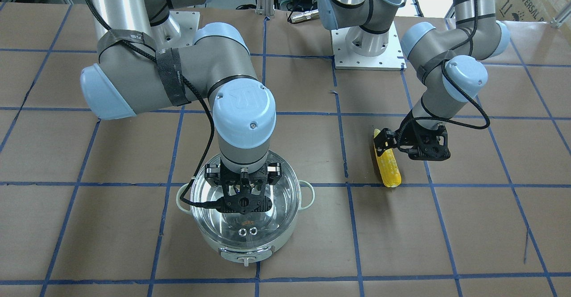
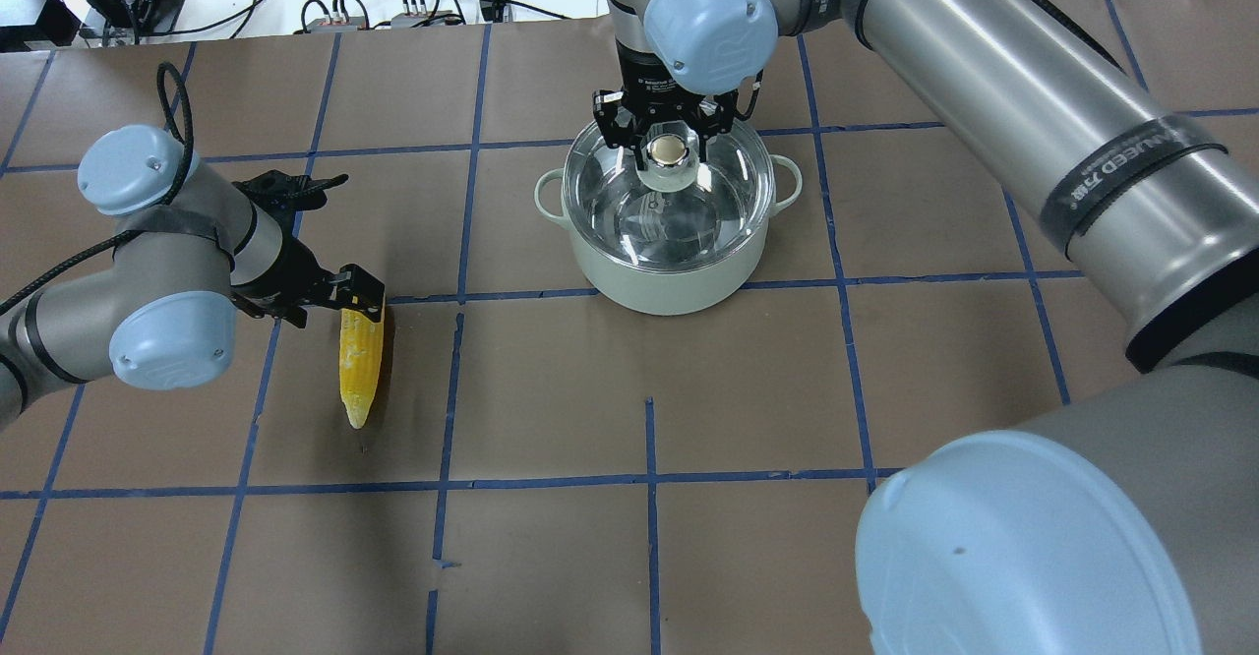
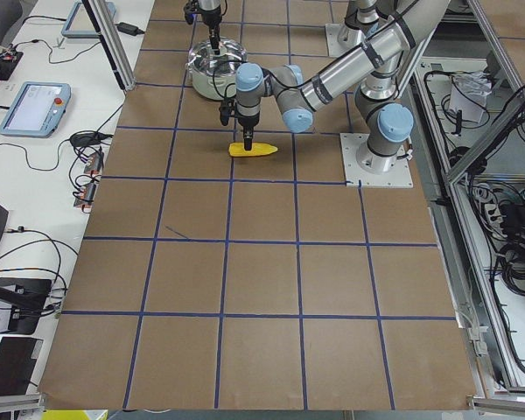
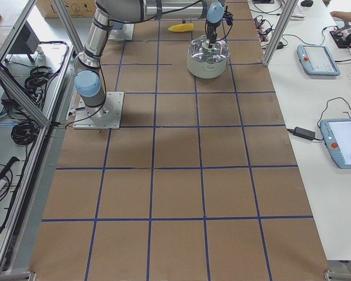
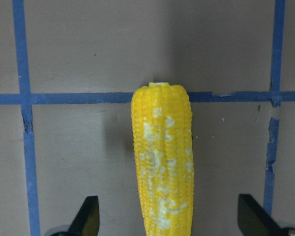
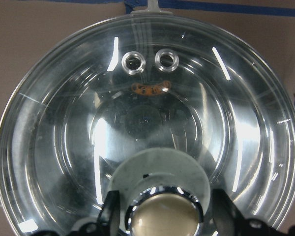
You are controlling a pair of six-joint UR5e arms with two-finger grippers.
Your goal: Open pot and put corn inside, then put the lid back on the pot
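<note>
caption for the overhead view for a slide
Right gripper open around the knob of the lid on the pot; left gripper open above the corn.

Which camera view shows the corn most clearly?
The left wrist view: the corn is close up, kernels sharp, between the fingers of the open left gripper. Overhead and front-facing views show the ear's full length, partly covered by that gripper. Side views show only a small yellow shape.

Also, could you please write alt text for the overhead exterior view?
The right gripper flanks the knob of the glass lid, which sits on the pot. The left gripper hangs open over the corn lying on the table.
</note>
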